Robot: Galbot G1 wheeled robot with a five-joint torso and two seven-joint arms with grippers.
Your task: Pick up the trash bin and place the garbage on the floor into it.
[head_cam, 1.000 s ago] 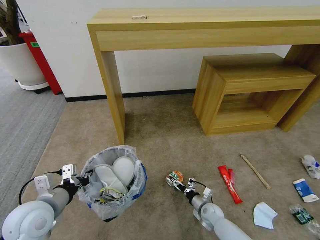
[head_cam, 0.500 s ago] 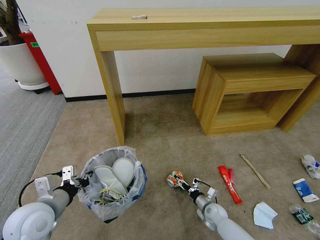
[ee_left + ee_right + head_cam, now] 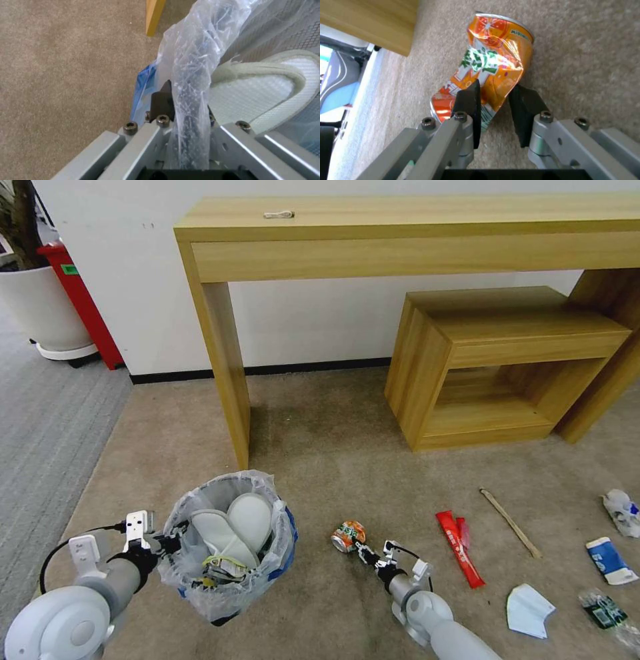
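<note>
Right hand [image 3: 493,100], fingers closed partway around the lower end of the crushed orange drink can [image 3: 486,67] lying on the beige carpet floor [image 3: 320,447], its long axis running away from the hand; left hand [image 3: 181,110] clamped on the bag-lined small black trash bin [image 3: 227,547] alongside.

Bag-lined trash bin [image 3: 230,553] holds slippers [image 3: 233,527]; crushed can [image 3: 348,535] on carpet [image 3: 320,460].

bottle [image 3: 610,613] cut off by edge, left pincer [image 3: 186,100] fingertips hidden behind bag [image 3: 196,62]
</note>
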